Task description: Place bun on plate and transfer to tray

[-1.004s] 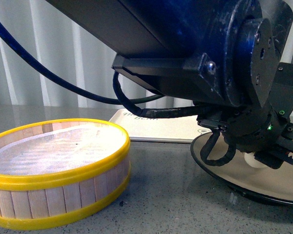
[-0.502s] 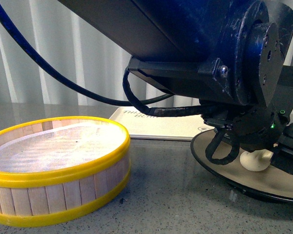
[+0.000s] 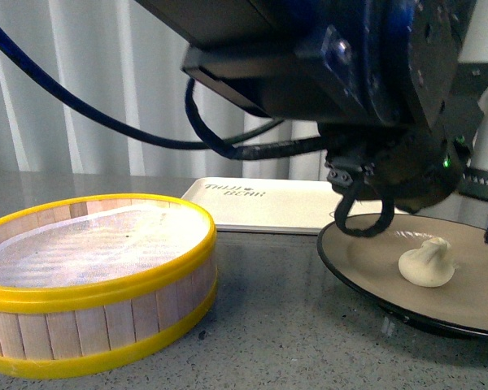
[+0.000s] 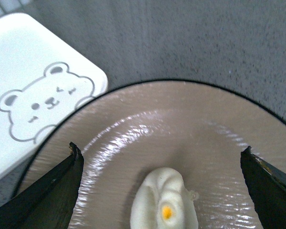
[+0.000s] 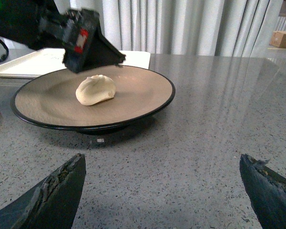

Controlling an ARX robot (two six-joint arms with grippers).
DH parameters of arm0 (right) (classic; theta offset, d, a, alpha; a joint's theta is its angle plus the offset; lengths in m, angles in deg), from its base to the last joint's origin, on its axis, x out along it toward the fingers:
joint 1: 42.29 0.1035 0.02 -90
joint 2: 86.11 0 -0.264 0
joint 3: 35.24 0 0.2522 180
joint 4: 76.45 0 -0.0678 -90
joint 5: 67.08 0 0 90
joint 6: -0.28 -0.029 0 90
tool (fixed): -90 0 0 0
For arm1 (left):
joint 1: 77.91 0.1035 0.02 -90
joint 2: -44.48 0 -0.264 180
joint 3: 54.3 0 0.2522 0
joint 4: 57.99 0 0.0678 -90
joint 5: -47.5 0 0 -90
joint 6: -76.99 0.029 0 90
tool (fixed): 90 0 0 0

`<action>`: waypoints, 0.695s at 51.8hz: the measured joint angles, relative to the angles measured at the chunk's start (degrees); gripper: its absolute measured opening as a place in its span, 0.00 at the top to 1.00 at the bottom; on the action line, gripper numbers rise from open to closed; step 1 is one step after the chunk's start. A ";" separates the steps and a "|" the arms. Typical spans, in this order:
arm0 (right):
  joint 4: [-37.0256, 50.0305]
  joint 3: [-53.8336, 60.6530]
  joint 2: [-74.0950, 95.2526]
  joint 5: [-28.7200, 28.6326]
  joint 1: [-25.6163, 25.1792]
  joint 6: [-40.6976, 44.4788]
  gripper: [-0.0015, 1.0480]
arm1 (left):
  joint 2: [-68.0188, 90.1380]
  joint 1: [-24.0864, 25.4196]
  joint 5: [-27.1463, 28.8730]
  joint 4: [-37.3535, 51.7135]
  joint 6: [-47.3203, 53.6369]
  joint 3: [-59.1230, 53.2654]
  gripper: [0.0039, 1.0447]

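Front view: the bun (image 3: 427, 264) sits on the plate (image 3: 350, 272), left of the plate's middle, with its pinched top leaning to one side. The left arm (image 3: 374, 73) hangs above it without touching. The tray (image 3: 260, 205) lies just behind the plate, and the basket (image 3: 98, 284) stands well apart to the left.

Left wrist view: the left gripper (image 4: 162, 150) is spread wide and holds nothing. The bun lies below, between its fingers, free of both. The plate's rim crosses the tray's bear corner (whether they touch, I cannot tell).

Right wrist view: the right gripper (image 5: 162, 160) is also spread and empty, low over the table (image 5: 219, 143) near the plate's edge.

The bun looks soft and light and would dent under a firm squeeze, but it already rests where it should. The plate is likely the next thing to grasp. It looks stiff and fairly heavy, with a glossy rim (probably slippery). I would pinch it at the raised rim, one finger over the lip and one beneath, and keep it level so the bun does not roll.
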 joint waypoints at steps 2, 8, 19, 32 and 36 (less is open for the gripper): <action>0.00 0.00 0.00 0.00 0.00 0.00 0.08 | -0.94 0.42 -0.13 0.66 -0.28 -0.48 0.06; 0.00 0.00 0.00 0.00 0.00 0.00 0.08 | -5.81 3.10 0.96 1.75 -3.02 -2.45 0.06; 0.00 0.00 0.00 0.02 0.00 0.00 0.08 | -8.11 9.55 11.04 -1.95 -7.91 -3.08 0.06; 0.00 0.00 0.00 0.02 0.00 0.00 0.08 | -8.22 9.18 12.33 -1.16 -8.33 -3.74 0.07; 0.00 0.00 0.00 -0.02 0.00 0.00 0.08 | -11.43 8.94 26.16 14.86 -8.39 -13.42 0.20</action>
